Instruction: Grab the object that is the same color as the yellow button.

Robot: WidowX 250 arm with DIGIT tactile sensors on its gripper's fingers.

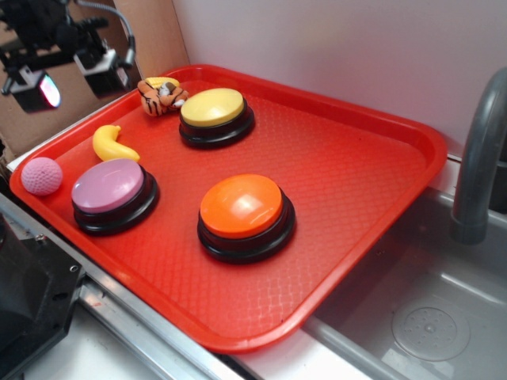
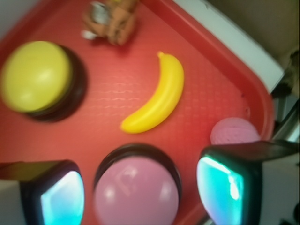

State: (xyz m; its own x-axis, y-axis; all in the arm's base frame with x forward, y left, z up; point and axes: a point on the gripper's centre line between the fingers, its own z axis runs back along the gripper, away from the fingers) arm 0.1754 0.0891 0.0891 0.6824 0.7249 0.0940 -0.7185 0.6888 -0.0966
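A red tray (image 1: 380,198) carries everything, its right edge hanging over a grey sink (image 1: 428,317) with a grey faucet (image 1: 479,158) at the right. An orange button (image 1: 242,207) on a black base sits near the tray's middle, toward the front edge. A pink button (image 1: 108,187), also black-based, stands near the left edge. A pink ball (image 1: 41,176) lies in the left corner, just beside the pink button. A striped tiger toy (image 1: 161,95) lies at the back corner. A pale wall (image 1: 356,47) rises behind the tray.
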